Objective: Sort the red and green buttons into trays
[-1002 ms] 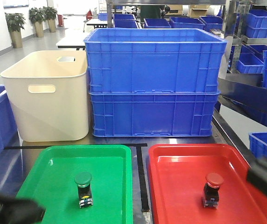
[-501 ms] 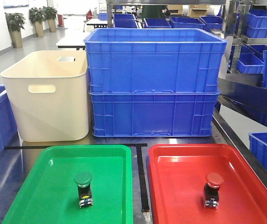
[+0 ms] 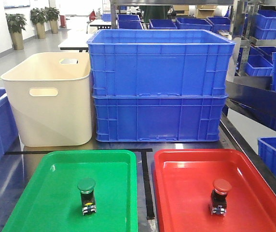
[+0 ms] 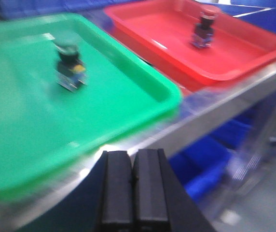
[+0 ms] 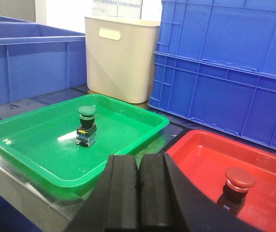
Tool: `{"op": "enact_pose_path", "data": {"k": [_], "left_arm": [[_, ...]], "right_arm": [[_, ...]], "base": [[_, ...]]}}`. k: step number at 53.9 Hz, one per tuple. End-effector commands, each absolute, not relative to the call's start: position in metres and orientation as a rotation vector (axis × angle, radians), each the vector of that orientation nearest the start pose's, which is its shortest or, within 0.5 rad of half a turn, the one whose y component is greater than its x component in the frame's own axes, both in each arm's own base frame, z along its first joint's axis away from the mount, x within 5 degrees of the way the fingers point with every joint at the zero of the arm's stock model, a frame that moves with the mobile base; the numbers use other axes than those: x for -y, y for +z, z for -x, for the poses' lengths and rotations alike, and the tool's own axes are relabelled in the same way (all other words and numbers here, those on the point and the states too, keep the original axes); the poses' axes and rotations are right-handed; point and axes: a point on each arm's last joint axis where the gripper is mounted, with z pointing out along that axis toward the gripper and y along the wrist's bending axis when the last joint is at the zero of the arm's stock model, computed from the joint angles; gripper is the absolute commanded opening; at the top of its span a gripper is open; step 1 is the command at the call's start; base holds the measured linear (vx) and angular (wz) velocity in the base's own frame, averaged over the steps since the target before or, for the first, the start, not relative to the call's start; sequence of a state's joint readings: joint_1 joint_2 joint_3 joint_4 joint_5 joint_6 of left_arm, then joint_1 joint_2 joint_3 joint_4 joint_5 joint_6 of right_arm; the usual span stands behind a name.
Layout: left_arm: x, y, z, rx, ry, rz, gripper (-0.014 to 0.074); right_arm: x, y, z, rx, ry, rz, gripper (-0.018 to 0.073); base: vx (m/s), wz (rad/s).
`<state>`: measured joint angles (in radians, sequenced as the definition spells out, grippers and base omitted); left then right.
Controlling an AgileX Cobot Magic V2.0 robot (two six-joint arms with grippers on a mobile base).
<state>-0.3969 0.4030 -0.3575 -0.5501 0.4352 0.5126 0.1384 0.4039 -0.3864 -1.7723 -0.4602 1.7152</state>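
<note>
The green button (image 3: 86, 195) stands upright in the near middle of the green tray (image 3: 41, 193), cap up, its black body resting on the tray floor. The red button (image 3: 220, 195) stands upright the same way in the red tray (image 3: 186, 193), toward its right half. The two trays lie side by side at the near edge of the table (image 3: 12, 164), green on the left and red on the right, with a strip of black tape (image 3: 146, 188) running between them.

Behind the trays, a cream tub (image 3: 48, 104) sits at the far left and two stacked blue crates (image 3: 159, 87) fill the far middle and right.

In the wrist views, the left gripper (image 4: 132, 186) hangs off the near edge of the table just below the green tray, its two black fingers pressed together with nothing between them. The right gripper (image 5: 139, 193) sits low in front of both trays, fingers likewise closed on nothing.
</note>
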Motion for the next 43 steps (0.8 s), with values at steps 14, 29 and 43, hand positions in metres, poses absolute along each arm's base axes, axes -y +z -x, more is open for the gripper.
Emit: {"op": "enact_pose_path", "data": {"k": [14,29,43], "left_arm": [[0.012,0.222,-0.060,-1.406,-0.118,-0.200,0.0000],[0.010,0.205,-0.055,-1.457,-0.101,-0.175,0.0000],[0.010,0.205,-0.055,-1.461,-0.100,-0.177,0.0000]], "right_arm": [[-0.049,0.316,-0.081,-1.505,0.382,0.498,-0.0013],[-0.049,0.316,-0.081,-1.505,0.379,0.495,-0.0013],[-0.049,0.316,-0.081,-1.505,0.380,0.496,-0.0013]], "base": [[0.00,0.00],[0.00,0.00],[0.00,0.00]]}}
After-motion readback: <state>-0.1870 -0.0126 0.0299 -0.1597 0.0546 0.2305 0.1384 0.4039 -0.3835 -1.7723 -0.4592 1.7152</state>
